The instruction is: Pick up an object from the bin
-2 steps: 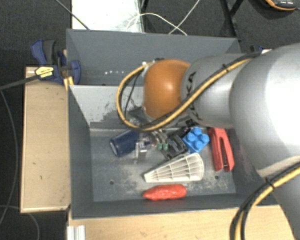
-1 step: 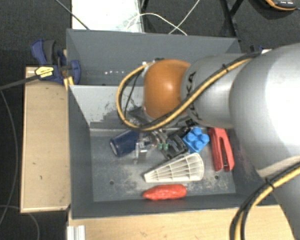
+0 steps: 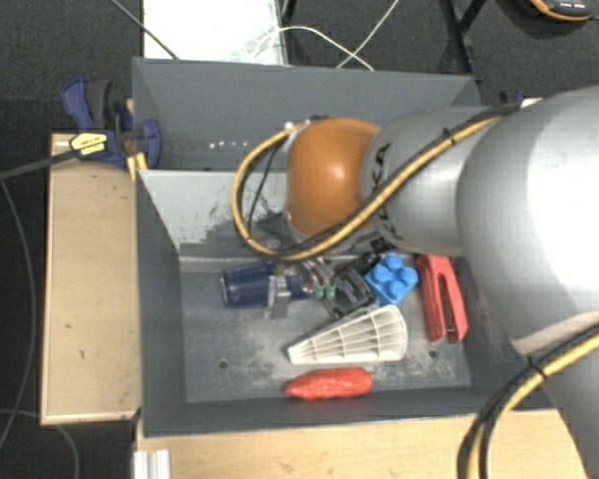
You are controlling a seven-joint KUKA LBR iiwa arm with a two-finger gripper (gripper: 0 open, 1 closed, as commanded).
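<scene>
My gripper [image 3: 292, 285] hangs low in the middle of the bin, under the arm's orange cover. A dark blue cylinder [image 3: 244, 285] lies on its side just to the gripper's left, touching or nearly touching it. A small black part [image 3: 351, 289] sits right of the gripper. Beyond that part is a bright blue studded block [image 3: 391, 277]. A white slotted cone [image 3: 354, 337] lies in front of the gripper, pointing left.
A red flat tool [image 3: 443, 299] lies along the bin's right wall. A red-orange pepper-shaped thing [image 3: 327, 383] rests near the front wall. The arm covers the bin's right and back parts. Bare floor shows at the bin's left and front left.
</scene>
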